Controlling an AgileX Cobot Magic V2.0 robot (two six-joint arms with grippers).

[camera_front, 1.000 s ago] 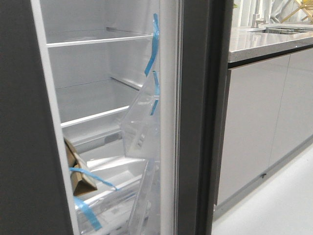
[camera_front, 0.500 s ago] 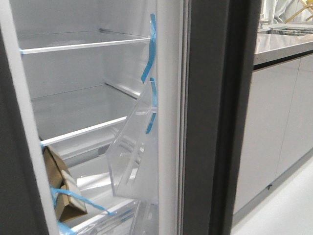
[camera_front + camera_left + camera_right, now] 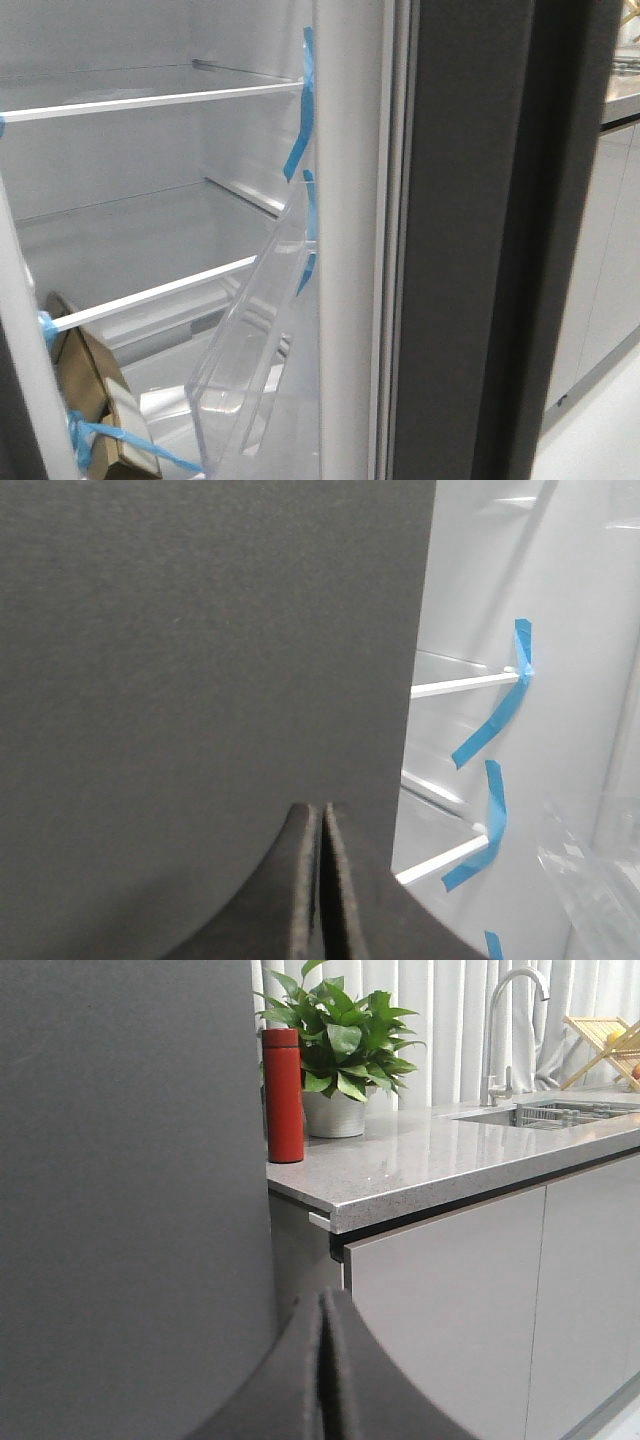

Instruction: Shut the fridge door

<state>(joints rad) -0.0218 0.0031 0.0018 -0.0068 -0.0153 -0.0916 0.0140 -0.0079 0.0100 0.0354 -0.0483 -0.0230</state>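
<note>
The fridge door (image 3: pixel 470 250) stands open and is seen nearly edge-on in the front view. Its matte dark-grey outer face is on the right and its white inner lining (image 3: pixel 350 230) on the left. A clear bin (image 3: pixel 255 350) with blue tape (image 3: pixel 303 120) hangs on the lining. Neither gripper shows in the front view. My right gripper (image 3: pixel 322 1360) is shut and empty, close beside the door's dark face (image 3: pixel 130 1190). My left gripper (image 3: pixel 322 880) is shut and empty in front of the other plain dark panel (image 3: pixel 200 660), with the fridge's white inside (image 3: pixel 560 630) beside it.
Inside the fridge are white shelves (image 3: pixel 150 100) and a brown cardboard box (image 3: pixel 85 390) held by blue tape. Right of the door runs a grey stone counter (image 3: pixel 440 1160) over glossy light-grey cabinet fronts (image 3: pixel 450 1310), with a red bottle (image 3: pixel 283 1095), a potted plant (image 3: pixel 340 1050) and a tap (image 3: pixel 505 1020).
The front view has drawn closer to the fridge. The door edge and bin look larger, the door edge has shifted right, and the counter and cabinets have slid almost out of frame.
</note>
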